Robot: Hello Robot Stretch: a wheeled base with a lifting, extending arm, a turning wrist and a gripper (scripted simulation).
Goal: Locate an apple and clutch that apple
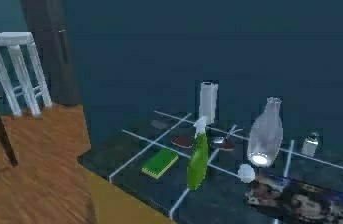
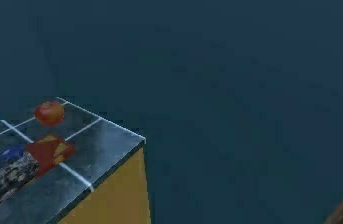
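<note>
Arm side view: tiled countertop (image 2: 104,145) at 8 o'clock, red-yellow item (image 2: 47,152) near, red-orange apple (image 2: 49,112) on the tiles at its 12 o'clock, by the far edge; forward view: green spray bottle (image 1: 198,160), clear bottle (image 1: 265,133) at its 2 o'clock; gripper finger state can't be told.

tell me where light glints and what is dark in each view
Forward view: a bright glint low on the glass bottle, the wall behind dim. Arm side view: the glossy countertop catches a sheen near its corner; the round red thing stands out against dark wall.
</note>
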